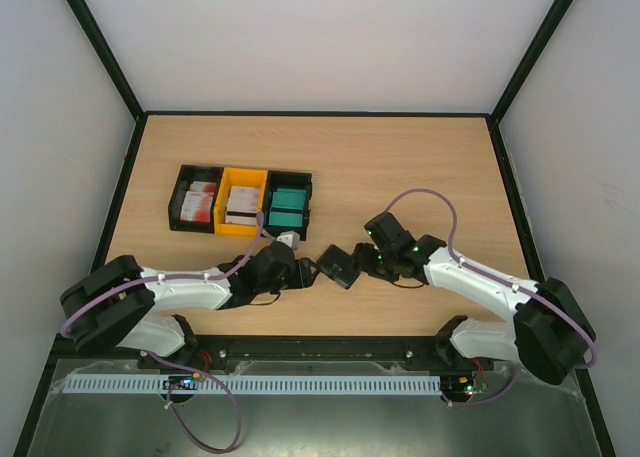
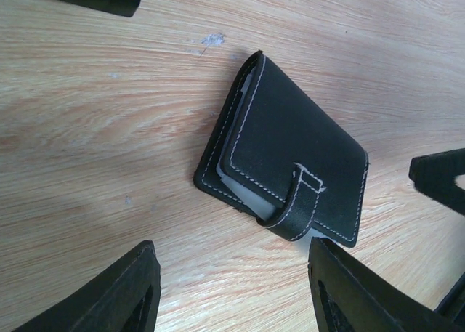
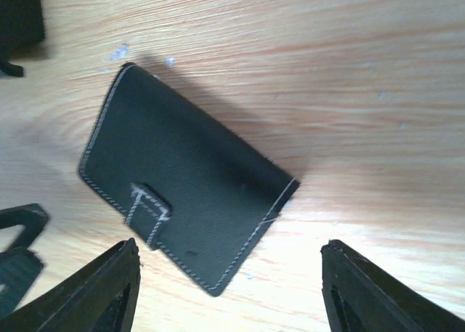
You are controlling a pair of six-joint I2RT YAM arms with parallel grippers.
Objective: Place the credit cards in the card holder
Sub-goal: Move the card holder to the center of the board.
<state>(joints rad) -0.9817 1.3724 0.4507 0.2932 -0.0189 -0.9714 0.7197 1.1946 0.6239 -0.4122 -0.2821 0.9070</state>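
Closed black card holder (image 2: 290, 154) flat on a wooden bench (image 1: 400, 157) between two robot tools.
Left tool (image 2: 232, 256) and right tool (image 3: 230, 248) both gape wide, gripping nothing, just beside the card holder. Credit cards (image 1: 241, 205) sit in bins (image 1: 245, 171) beyond it, to its left.
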